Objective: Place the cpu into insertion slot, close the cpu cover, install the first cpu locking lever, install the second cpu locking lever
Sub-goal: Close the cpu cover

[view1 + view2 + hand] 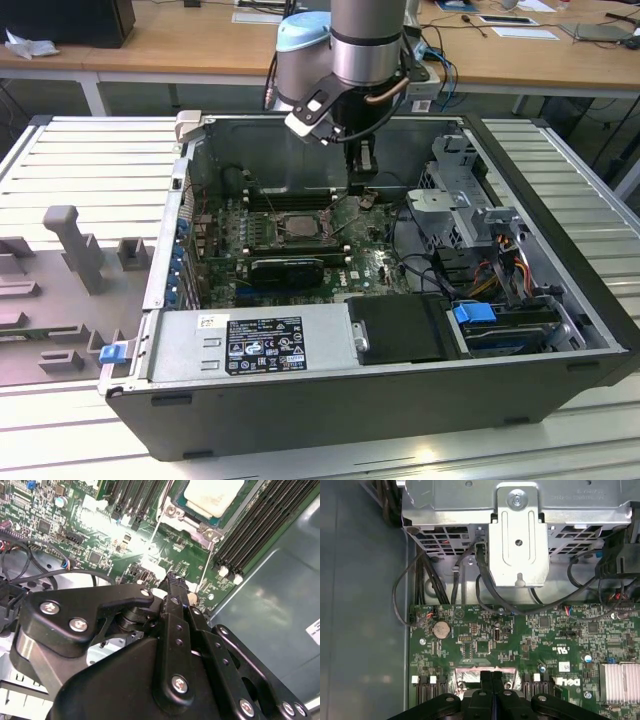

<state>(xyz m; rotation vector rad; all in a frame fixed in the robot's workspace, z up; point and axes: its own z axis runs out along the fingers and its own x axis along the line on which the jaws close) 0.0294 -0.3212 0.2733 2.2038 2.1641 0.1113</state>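
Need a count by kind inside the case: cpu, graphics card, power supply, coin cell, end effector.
cpu: 1
graphics card: 1
power supply: 1
coin cell: 1
end effector: 1
Total: 5
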